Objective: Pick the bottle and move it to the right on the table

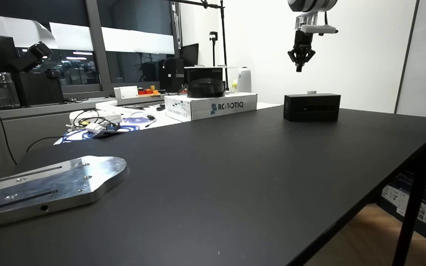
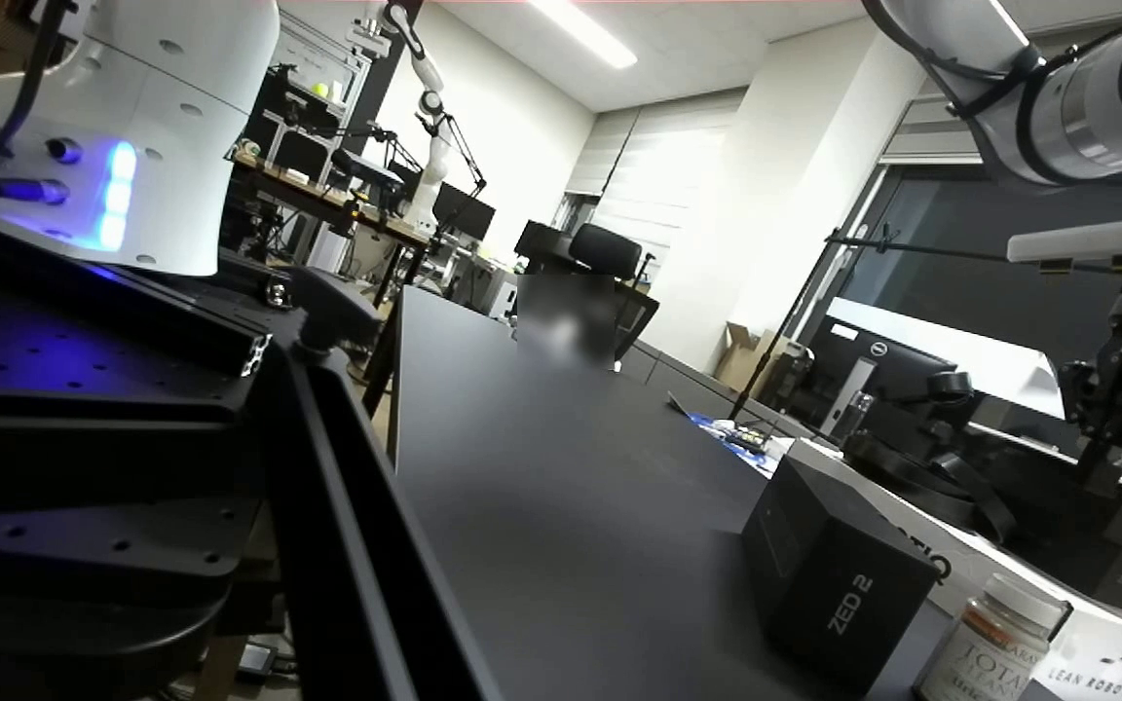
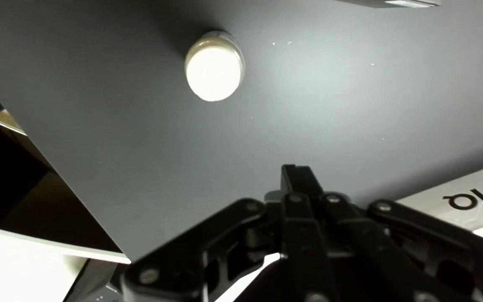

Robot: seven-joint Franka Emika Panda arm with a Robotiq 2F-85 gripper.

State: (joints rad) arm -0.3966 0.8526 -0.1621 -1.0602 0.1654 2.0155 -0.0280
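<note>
The bottle stands upright on the black table (image 1: 198, 177). In an exterior view the bottle (image 2: 985, 647) shows a white lid and a printed label, cut off by the bottom edge. In an exterior view only the bottle's pale lid (image 1: 311, 92) shows above the black box; the rest is hidden. The wrist view shows the bottle (image 3: 214, 69) from above, lid glaring white, apart from the fingers. My gripper (image 1: 299, 68) is shut and empty, high above the table. It also shows at the right of an exterior view (image 2: 1097, 472) and in the wrist view (image 3: 296, 167).
A low black ZED 2 box (image 1: 311, 108) stands beside the bottle; it also shows in an exterior view (image 2: 843, 594). A white Robotiq box (image 1: 224, 107) lies along the table's side, also in the wrist view (image 3: 472, 197). A silver metal plate (image 1: 50, 181) lies at the table's far end.
</note>
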